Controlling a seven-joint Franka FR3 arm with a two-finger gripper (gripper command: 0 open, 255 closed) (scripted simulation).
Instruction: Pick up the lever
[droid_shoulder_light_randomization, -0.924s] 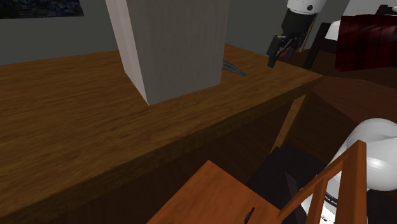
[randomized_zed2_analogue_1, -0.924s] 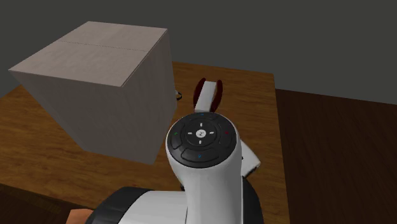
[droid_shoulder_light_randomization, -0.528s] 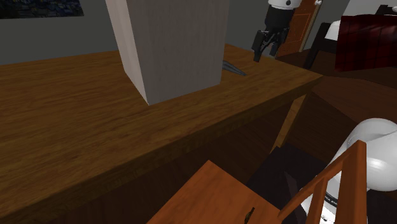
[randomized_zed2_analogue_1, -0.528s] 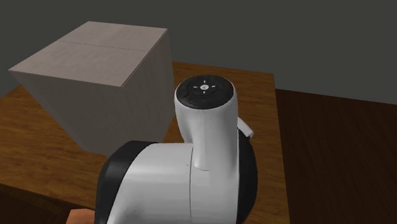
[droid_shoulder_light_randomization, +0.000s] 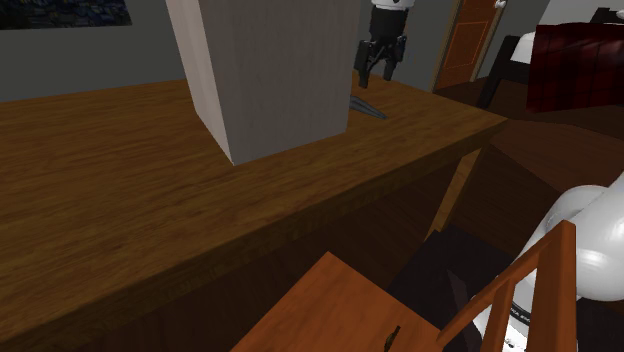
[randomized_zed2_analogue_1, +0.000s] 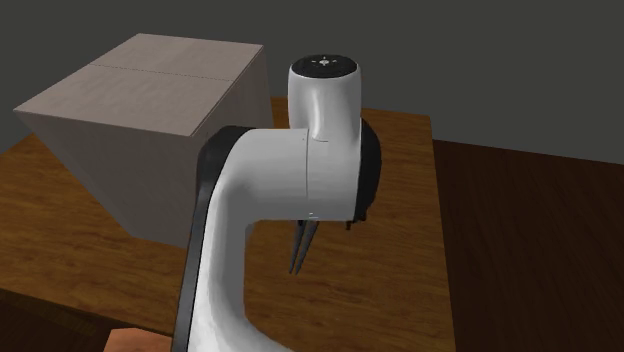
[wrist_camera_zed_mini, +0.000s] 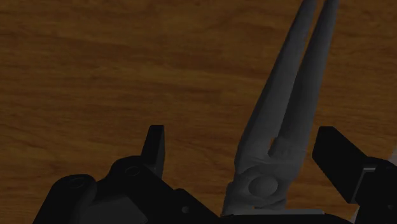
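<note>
The lever (wrist_camera_zed_mini: 280, 121) is a grey tool with two long tapering arms joined at a round pivot. It lies flat on the brown wooden table (wrist_camera_zed_mini: 95, 70). My black gripper (wrist_camera_zed_mini: 245, 159) hangs open above it. The pivot end sits between the fingers (wrist_camera_zed_mini: 154, 145) and nearer the other one, touching neither. In the shoulder view the gripper (droid_shoulder_light_randomization: 381, 62) hovers just over the lever (droid_shoulder_light_randomization: 366, 107), beside the big pale box (droid_shoulder_light_randomization: 270, 70). In the second exterior view the lever's pointed arms (randomized_zed2_analogue_1: 300, 248) poke out below the white arm (randomized_zed2_analogue_1: 290, 180).
The tall pale box (randomized_zed2_analogue_1: 150, 130) stands on the table (droid_shoulder_light_randomization: 120, 180), close beside the lever. The table's edge drops off at the shoulder view's right, toward an orange door (droid_shoulder_light_randomization: 460, 45) and a dark red bed (droid_shoulder_light_randomization: 580, 65). An orange wooden frame (droid_shoulder_light_randomization: 510, 300) stands low in front.
The arm has swung toward the shoulder view's left, from above the table's end to above the lever. The gripper has stayed open; the lever has not moved.
</note>
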